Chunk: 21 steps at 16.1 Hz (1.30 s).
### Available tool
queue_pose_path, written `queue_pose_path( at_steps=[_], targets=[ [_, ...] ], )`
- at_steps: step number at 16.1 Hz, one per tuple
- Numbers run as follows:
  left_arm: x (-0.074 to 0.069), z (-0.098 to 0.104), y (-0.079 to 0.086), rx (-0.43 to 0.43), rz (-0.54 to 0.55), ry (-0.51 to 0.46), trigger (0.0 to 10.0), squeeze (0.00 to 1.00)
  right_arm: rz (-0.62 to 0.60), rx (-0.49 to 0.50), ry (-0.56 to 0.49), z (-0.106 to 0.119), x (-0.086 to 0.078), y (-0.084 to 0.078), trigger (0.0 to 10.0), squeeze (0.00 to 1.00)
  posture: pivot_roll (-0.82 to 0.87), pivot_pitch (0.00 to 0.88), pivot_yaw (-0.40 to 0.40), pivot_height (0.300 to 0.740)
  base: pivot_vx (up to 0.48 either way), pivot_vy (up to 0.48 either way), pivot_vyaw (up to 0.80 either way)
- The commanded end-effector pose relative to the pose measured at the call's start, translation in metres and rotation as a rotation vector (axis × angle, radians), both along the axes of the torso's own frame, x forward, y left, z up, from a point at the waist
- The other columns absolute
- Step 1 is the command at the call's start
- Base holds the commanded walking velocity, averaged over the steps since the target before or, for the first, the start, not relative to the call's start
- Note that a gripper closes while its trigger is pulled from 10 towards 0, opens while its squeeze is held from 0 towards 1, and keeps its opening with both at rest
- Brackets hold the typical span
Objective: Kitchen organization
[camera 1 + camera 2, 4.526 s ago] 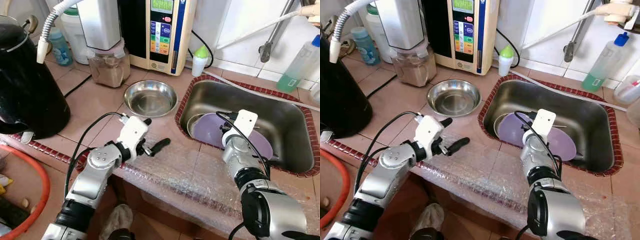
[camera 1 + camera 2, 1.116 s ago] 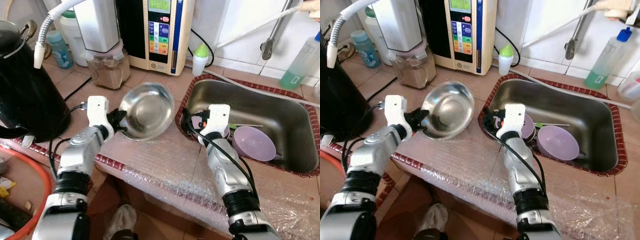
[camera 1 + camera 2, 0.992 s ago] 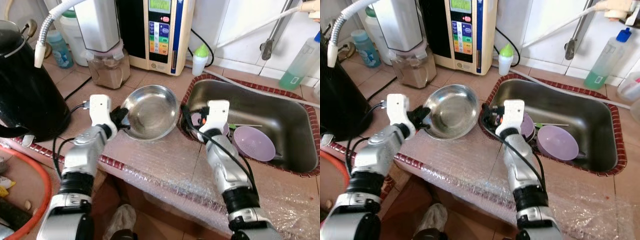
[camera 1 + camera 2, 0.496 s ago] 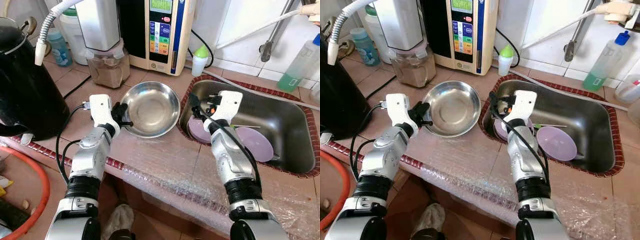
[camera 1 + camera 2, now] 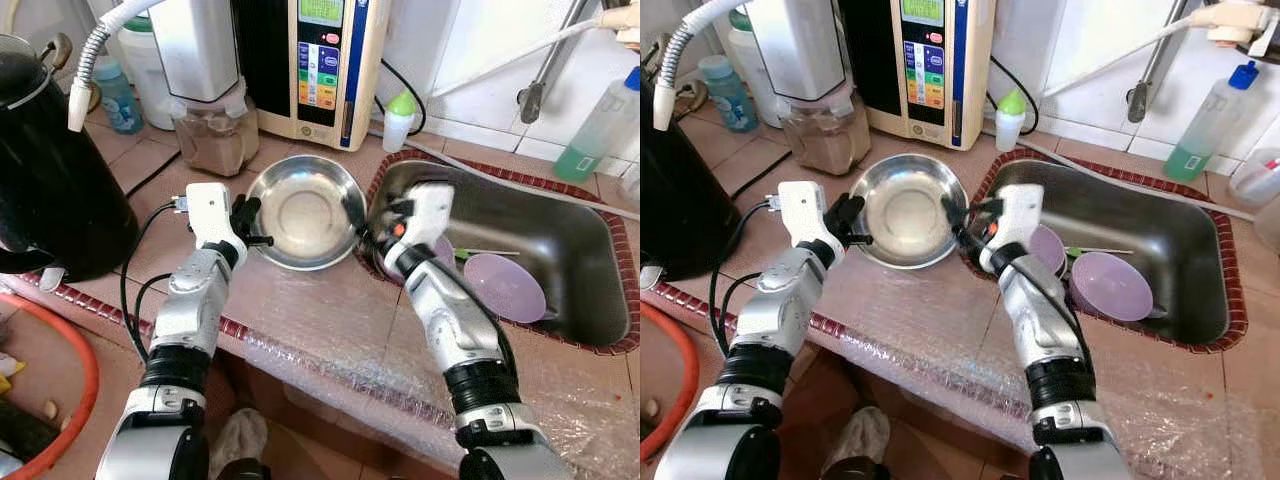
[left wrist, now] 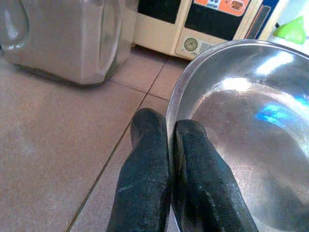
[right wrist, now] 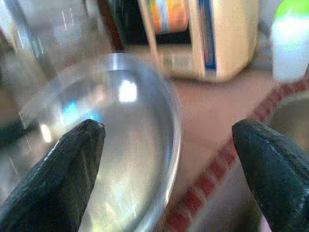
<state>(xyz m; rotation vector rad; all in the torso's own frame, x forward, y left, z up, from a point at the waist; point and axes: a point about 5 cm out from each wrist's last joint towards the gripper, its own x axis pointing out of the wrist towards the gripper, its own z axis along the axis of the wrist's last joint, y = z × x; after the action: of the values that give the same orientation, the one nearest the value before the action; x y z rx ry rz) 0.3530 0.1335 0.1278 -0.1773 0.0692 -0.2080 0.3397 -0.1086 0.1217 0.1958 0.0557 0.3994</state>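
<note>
Nearest the robot, a sheet of bubble wrap (image 5: 330,345) lay over the front edge of the tiled table (image 5: 150,215), likely to cushion the arms as they leaned over it. Just beyond it, the left gripper (image 5: 247,222) had its jaws clenched on the near-left rim of the steel bowl (image 5: 305,212), one finger inside and one outside, as the left wrist view showed plainly; a pinch on the thin rim was the only purchase such a shallow bowl offered. Opposite it, the right gripper (image 5: 962,222) reached across from the sink side with its jaws spread wide, one fingertip (image 7: 79,159) over the bowl's interior and the other outside the rim, not yet closed. That looked like a second grip being set up, so the bowl could be passed over or steadied toward the sink (image 5: 560,235).

Farther right, two purple bowls (image 5: 505,288) sat in the sink basin, which suggested the steel bowl belonged there too. Behind the bowl stood a jar of brown powder (image 5: 212,140) and a water ioniser (image 5: 320,60) against the wall, with a green-capped bottle (image 5: 399,122) beside it and a black kettle (image 5: 55,180) off to the left.
</note>
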Motion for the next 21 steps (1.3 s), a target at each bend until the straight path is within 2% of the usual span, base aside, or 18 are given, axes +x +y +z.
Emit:
queue_pose_path(
  at_steps=[1, 2, 5, 9, 11, 16, 19, 21],
  targets=[
    [0.001, -0.002, -0.003, 0.026, -0.003, 0.008, 0.0, 0.0, -0.022, -0.035, 0.034, -0.005, 0.001, -0.003, 3.8, 0.0, -0.03, 0.0, 0.0, 0.74, 0.0, 0.0, 0.0],
    [0.001, -0.001, -0.003, 0.021, -0.005, -0.002, 0.0, 0.0, -0.038, -0.036, 0.035, -0.004, 0.003, -0.004, 0.0, 0.0, -0.03, 0.0, -0.001, 0.74, 0.0, 0.0, 0.0],
    [0.001, 0.003, -0.001, 0.008, 0.007, -0.037, 0.0, 0.0, -0.044, -0.044, 0.054, -0.002, 0.009, 0.003, 0.0, 0.0, -0.03, 0.0, -0.009, 0.74, 0.0, 0.0, 0.0],
    [0.003, 0.007, -0.005, -0.016, -0.009, -0.077, 0.0, 0.0, -0.023, 0.027, 0.095, 0.002, 0.016, 0.016, 0.0, 0.0, -0.03, 0.0, -0.012, 0.74, 0.0, 0.0, 0.0],
    [0.002, 0.01, -0.006, -0.029, -0.013, -0.093, 0.0, 0.0, -0.024, 0.036, 0.105, 0.003, 0.018, 0.017, 0.0, 0.0, -0.03, 0.0, -0.017, 0.74, 0.0, 0.0, 0.0],
    [0.003, 0.016, -0.005, -0.053, -0.002, -0.146, 0.0, 0.0, -0.065, 0.156, 0.151, 0.009, 0.026, 0.023, 0.0, 0.0, -0.03, 0.0, -0.015, 0.74, 0.0, 0.0, 0.0],
    [0.005, 0.019, -0.003, -0.066, 0.008, -0.163, 0.0, 0.0, -0.026, 0.195, 0.201, 0.005, 0.025, 0.027, 0.0, 0.0, -0.03, 0.0, -0.018, 0.74, 0.0, 0.0, 0.0],
    [0.005, 0.02, -0.002, -0.07, 0.01, -0.167, 0.0, 0.0, 0.015, 0.181, 0.246, -0.003, 0.022, 0.027, 0.0, 0.0, -0.03, 0.0, -0.021, 0.74, 0.0, 0.0, 0.0]
  ],
)
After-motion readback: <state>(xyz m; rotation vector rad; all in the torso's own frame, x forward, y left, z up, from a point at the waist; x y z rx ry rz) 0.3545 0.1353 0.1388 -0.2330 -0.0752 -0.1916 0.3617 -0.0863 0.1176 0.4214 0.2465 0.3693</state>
